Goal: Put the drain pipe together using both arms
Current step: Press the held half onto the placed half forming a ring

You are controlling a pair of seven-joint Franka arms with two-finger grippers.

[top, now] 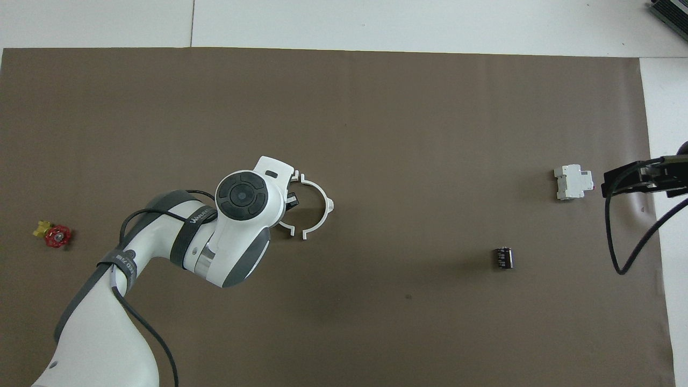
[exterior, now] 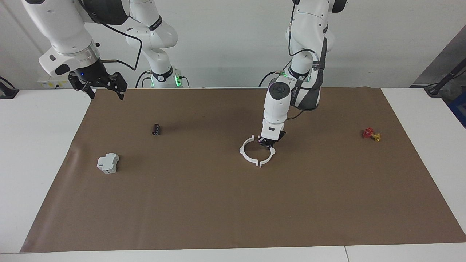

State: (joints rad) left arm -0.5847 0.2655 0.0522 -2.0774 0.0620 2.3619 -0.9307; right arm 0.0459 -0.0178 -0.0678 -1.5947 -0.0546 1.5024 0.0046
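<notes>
The drain pipe is two thin white half-ring arcs lying on the brown mat (exterior: 233, 211) near its middle, their ends almost meeting as one ring. One arc (exterior: 247, 154) (top: 322, 204) lies free toward the right arm's end. The other arc (exterior: 269, 156) (top: 285, 226) is partly hidden under my left hand. My left gripper (exterior: 268, 143) (top: 290, 200) is down at that arc and shut on it, with one finger inside the ring. My right gripper (exterior: 105, 92) (top: 618, 180) is open and empty, raised over the mat's edge at the right arm's end, where that arm waits.
A grey-white boxy block (exterior: 108, 163) (top: 573, 182) and a small black cylinder (exterior: 156, 129) (top: 503, 257) lie toward the right arm's end. A small red-and-yellow valve (exterior: 371, 134) (top: 54, 235) lies toward the left arm's end.
</notes>
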